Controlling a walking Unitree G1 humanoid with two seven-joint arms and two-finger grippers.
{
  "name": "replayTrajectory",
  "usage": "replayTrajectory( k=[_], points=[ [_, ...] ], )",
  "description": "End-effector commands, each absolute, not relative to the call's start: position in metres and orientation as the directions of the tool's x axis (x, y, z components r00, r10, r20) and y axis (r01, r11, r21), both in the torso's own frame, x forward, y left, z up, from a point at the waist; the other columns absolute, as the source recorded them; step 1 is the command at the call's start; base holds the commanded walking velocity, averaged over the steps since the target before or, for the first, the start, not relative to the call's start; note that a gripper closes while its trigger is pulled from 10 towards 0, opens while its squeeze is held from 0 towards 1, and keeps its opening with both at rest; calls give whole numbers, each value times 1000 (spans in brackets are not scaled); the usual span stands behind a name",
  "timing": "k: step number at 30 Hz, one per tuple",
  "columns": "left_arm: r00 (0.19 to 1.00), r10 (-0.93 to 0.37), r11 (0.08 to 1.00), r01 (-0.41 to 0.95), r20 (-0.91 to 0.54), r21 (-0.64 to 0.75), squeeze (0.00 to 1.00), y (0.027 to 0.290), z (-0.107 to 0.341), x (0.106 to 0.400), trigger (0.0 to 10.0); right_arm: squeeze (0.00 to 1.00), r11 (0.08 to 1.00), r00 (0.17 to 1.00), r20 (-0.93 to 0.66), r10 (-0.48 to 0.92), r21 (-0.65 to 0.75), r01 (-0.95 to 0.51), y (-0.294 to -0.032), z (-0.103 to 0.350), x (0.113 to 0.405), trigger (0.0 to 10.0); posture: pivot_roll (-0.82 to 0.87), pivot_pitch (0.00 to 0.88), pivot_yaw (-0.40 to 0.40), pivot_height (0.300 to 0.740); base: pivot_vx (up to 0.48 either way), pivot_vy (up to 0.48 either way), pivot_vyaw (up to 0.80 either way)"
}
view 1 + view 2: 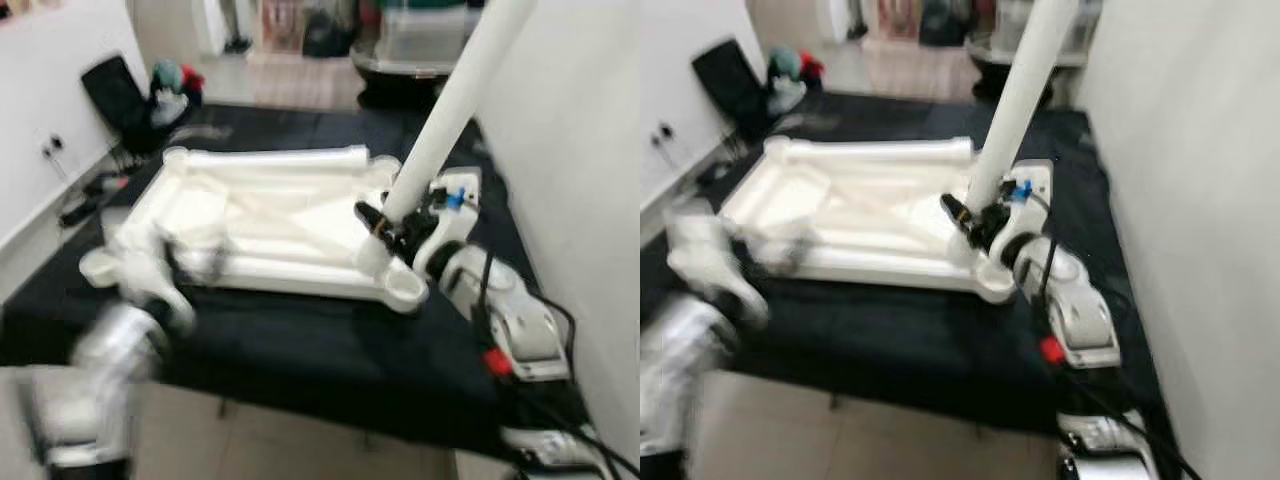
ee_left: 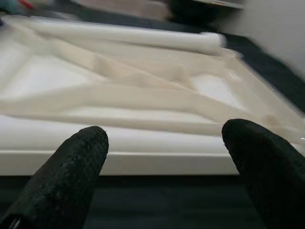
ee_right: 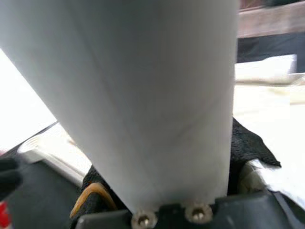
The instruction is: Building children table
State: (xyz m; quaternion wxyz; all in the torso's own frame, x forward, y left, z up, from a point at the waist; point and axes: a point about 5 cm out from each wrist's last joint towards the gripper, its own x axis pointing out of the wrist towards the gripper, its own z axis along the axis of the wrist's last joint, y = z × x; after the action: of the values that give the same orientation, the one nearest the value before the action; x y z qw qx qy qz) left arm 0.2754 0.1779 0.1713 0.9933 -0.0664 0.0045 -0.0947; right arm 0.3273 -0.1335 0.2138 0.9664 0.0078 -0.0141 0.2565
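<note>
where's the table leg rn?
Table leg is clamped in the right tool, tilted up and away over the near-right corner socket of the upside-down tabletop.

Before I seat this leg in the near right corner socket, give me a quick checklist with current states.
1. Right gripper clamped on the white leg: ok, fingers shut around its lower end.
2. Leg end lined up over the corner socket: cannot tell; it stands tilted, just behind the socket.
3. Upturned tabletop flat on the black mat: ok.
4. Left gripper free to steady the near edge: ok, fingers open, holding nothing.
5. Views sharp enough for fine alignment: not ok, blurred.
</note>
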Motion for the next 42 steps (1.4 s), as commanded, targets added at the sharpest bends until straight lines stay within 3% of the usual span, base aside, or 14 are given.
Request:
replayTrajectory(
  k=[1,5,9,16,26,36,40,42],
  points=[
    [981,-190,976,184,-40,-115,0,172,160,268,10000,0,870,870,28,493,-6,-493,-131,211,322,10000,-49,41,-10,740,0,0,0],
    [974,-199,977,189,-105,-100,0,165,143,254,10000,0,866,866,10,501,-5,-501,-125,200,312,10000,-53,48,-13,740,0,0,0],
    [975,-213,974,207,-62,-95,0,158,143,245,10000,0,869,869,-4,495,-10,-495,-126,197,308,10000,-61,65,-18,740,0,0,0],
    [982,-185,979,181,-38,-89,0,153,146,248,10000,0,881,882,-2,472,-31,-472,-128,200,311,10000,-64,88,-20,740,0,-393,0],
    [984,-176,983,174,-33,-60,0,150,152,242,10000,0,899,902,-12,431,-79,-430,-133,201,308,10000,-67,140,-16,740,0,0,0],
    [981,-192,981,191,2,32,0,149,162,234,10000,0,880,885,38,464,-132,-455,-125,228,331,10000,-59,203,-25,740,0,0,0],
    [926,-376,925,376,-16,56,0,133,164,206,10000,0,814,821,56,568,-187,-551,-119,262,364,10000,-40,286,-32,740,0,0,0],
    [926,-376,925,376,-16,56,0,133,164,206,10000,0,814,821,56,568,-187,-551,-119,262,364,10000,-40,286,-32,740,0,0,0]
  ],
)
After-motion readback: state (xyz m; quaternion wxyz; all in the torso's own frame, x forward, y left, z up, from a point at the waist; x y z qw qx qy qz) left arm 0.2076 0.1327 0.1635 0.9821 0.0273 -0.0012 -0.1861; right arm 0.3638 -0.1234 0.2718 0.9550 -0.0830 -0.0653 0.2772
